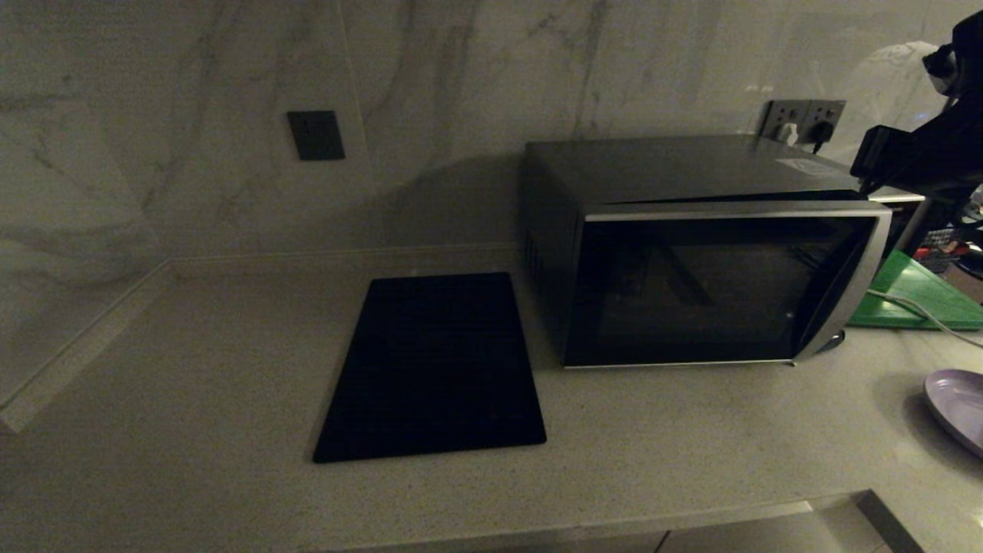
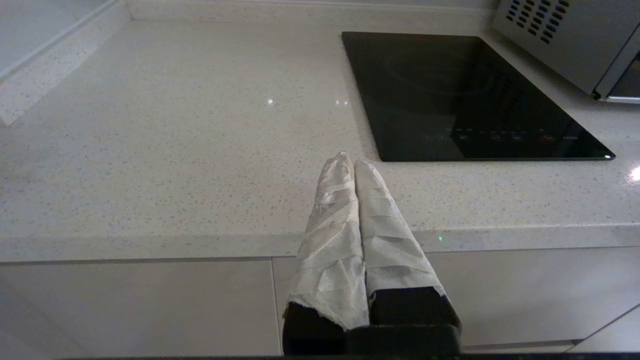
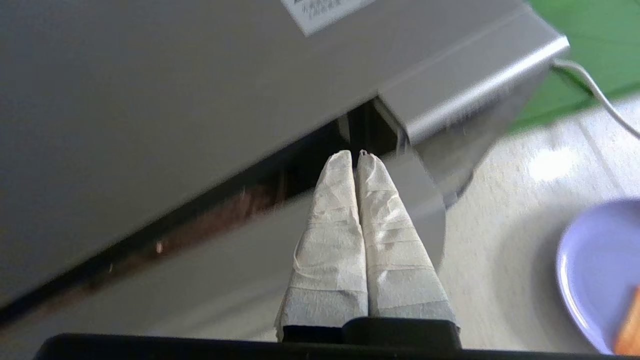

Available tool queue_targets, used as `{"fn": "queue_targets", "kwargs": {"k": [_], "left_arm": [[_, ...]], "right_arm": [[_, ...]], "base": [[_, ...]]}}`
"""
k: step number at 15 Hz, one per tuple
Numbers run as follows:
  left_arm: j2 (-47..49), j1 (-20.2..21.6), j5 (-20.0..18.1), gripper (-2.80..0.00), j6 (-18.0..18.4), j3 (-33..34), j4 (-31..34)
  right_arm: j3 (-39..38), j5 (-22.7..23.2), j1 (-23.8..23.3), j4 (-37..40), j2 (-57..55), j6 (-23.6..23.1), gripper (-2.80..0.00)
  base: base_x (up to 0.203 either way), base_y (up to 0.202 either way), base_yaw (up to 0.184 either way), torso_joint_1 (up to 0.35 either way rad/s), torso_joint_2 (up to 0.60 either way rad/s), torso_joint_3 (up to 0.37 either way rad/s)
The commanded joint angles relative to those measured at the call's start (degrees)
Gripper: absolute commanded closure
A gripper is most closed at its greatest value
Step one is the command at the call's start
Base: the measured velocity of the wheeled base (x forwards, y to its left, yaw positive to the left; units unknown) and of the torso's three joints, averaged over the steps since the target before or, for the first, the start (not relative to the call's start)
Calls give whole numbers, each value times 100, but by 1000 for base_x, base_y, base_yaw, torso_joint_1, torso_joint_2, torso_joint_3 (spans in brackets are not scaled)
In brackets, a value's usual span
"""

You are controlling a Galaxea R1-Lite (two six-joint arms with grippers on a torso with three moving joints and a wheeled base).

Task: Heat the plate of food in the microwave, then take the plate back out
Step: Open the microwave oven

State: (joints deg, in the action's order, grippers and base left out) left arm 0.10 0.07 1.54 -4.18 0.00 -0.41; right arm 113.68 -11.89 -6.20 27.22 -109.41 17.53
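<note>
The microwave sits on the pale speckled counter, pushed back near the marble wall. Its black glass door is a little bit open, with a thin dark gap along the top edge. The right gripper is up above the microwave's top, close to the right front corner, and its two white-wrapped fingers are pressed tight together with nothing between them. Their tips point right at the dark gap behind the door's silver trim. The plate of food rests on the counter to the right of the microwave, well apart from it, and one orange stick lies on it. A flat green board lies behind the plate, beside the microwave, with a white cord running over it. A flat black slab lies just left of the microwave. The left gripper hangs low by the counter's front edge, in front of the black slab. Its wrapped fingers are also closed together and hold nothing.
</note>
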Motion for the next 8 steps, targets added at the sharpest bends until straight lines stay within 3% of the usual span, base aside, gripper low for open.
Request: {"fn": "queue_targets", "kwargs": {"k": [1, 8], "left_arm": [[-1, 1, 5, 0, -4, 0, -2], [-1, 1, 5, 0, -4, 0, -2]], "right_arm": [[5, 2, -21, -50, -218, 5, 0], [11, 20, -66, 2, -434, -4, 0]], "base": [[0, 0, 0, 0, 0, 0], [0, 0, 0, 0, 0, 0]]}}
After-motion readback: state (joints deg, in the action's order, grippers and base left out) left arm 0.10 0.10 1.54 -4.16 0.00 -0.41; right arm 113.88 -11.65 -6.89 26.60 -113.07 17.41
